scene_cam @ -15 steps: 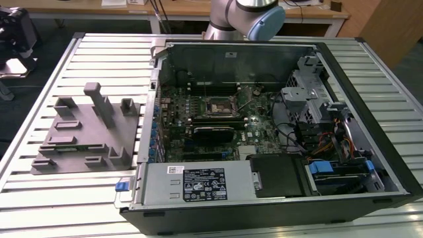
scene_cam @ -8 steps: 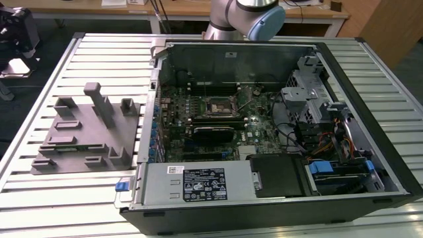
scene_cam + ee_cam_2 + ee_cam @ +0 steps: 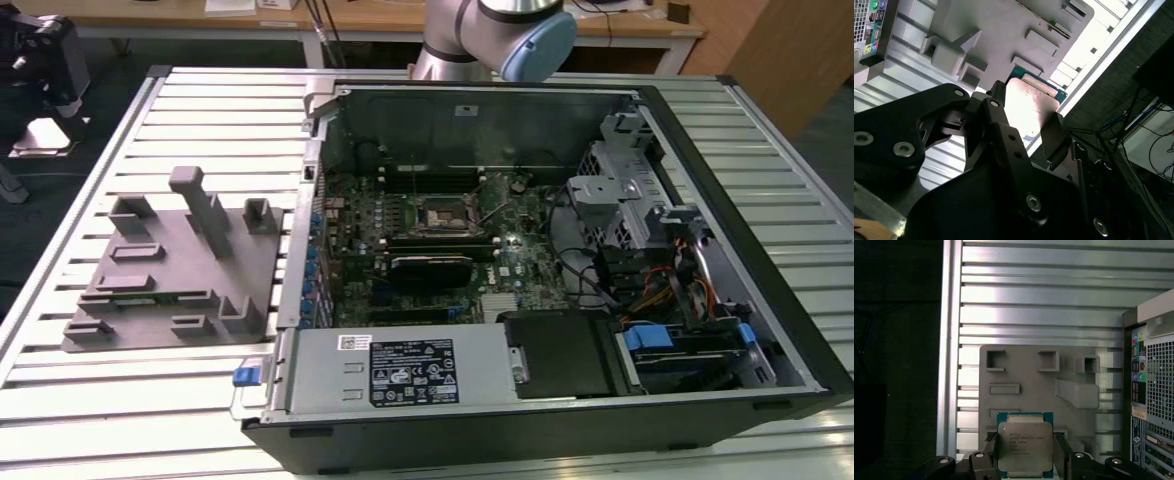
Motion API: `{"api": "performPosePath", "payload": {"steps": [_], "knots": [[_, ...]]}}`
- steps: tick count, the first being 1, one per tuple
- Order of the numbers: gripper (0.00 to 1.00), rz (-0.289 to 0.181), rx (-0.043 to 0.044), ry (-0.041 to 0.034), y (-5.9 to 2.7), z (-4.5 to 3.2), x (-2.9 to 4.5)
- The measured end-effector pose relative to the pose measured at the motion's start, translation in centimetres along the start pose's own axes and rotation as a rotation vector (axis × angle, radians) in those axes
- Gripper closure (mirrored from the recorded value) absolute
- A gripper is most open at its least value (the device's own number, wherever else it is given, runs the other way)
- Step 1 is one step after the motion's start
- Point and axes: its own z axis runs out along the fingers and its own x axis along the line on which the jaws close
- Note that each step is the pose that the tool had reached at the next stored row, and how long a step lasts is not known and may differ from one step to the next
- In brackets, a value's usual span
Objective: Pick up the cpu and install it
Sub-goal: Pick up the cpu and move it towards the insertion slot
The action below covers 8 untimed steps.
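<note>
Plainly, gripper (image 3: 1025, 454) clasps the cpu (image 3: 1025, 442) (grey fixture (image 3: 1026, 377) behind it)

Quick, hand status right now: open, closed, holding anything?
The hand: closed on the cpu, one finger against each of two opposite edges, as seen in both wrist views.

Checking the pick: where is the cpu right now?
In both wrist views the cpu is clamped between the tool's fingers, clear of the grey fixture, which lies on the slatted table beside the open computer case.
</note>
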Motion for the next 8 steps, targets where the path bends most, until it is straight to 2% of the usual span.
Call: {"api": "performPosePath", "payload": {"steps": [8], "knots": [[0.47,0.0,0.0,0.0001,0.0,0.0,-0.42]]}}
